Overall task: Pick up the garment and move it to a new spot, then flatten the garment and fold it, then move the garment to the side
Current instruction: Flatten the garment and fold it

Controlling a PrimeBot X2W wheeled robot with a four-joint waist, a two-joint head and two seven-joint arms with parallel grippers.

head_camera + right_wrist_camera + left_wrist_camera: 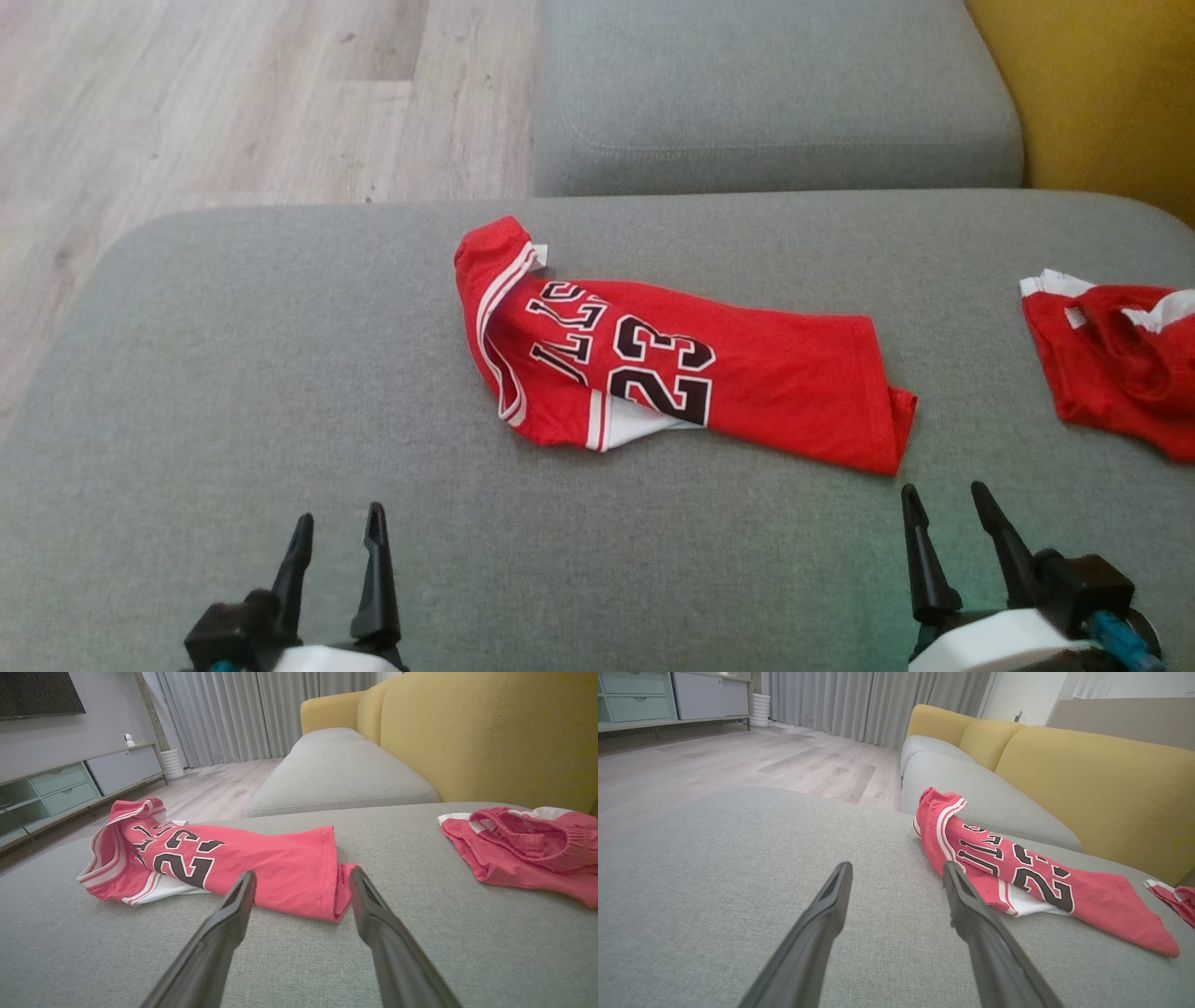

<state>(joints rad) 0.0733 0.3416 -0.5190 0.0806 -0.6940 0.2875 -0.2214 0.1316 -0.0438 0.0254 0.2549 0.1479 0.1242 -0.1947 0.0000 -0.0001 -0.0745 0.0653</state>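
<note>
A red jersey, the garment, lies crumpled in a long strip across the middle of the grey sofa cushion, with a black "23" and white trim showing. My left gripper hovers open near the cushion's front left, well short of the garment's collar end. Open too is my right gripper, which sits just in front of the garment's hem end at the right. Nothing is between either pair of fingers.
A second red piece of clothing lies bunched at the cushion's right edge. Another grey seat cushion lies beyond, with yellow backrests to the right. Wooden floor is at the far left.
</note>
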